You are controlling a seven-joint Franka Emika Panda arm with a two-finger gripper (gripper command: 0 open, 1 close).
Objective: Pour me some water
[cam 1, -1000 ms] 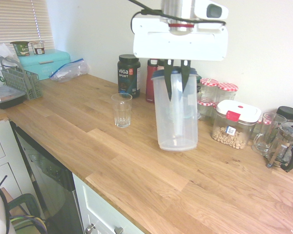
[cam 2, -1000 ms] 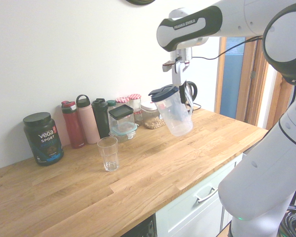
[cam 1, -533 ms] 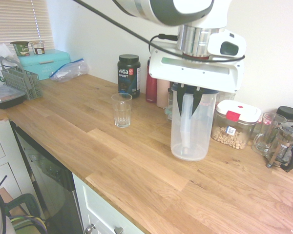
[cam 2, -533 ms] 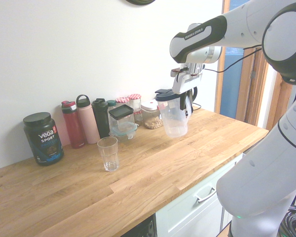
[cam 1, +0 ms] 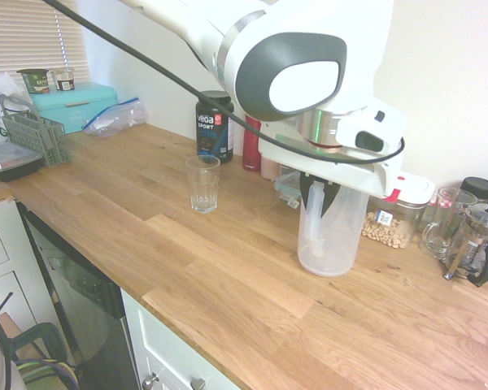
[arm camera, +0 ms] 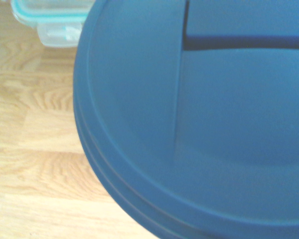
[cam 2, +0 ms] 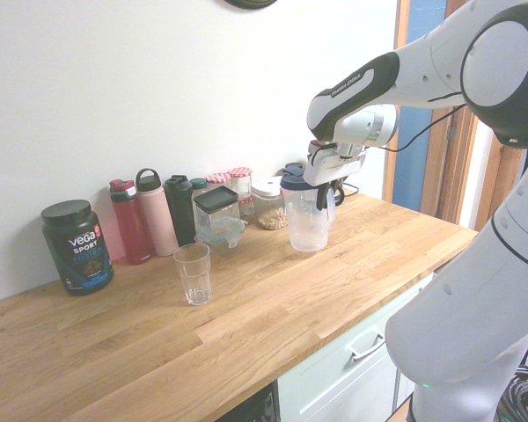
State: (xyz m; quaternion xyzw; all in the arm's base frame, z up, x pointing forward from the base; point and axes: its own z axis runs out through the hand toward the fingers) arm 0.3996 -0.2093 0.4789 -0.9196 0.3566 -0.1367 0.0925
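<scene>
The arm reaches steeply down, its jaws clamped on the clear pitcher (cam 1: 332,236) upright at the wooden countertop (cam 1: 228,276), apart from the glass (cam 1: 202,184).

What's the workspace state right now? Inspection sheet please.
Surface: wooden countertop, dry as far as visible.
Job's things: clear pitcher with blue lid, upright, at or just above the counter; drinking glass upright, apart from it, water level unclear.
Clutter: Vega tub, bottles, jars, chickpea container, French press, teal bread box.
Grippers: gripper shut on the pitcher's handle.
Cables: black cable along the arm.
Surroundings: white wall, window blind, doorway.
</scene>
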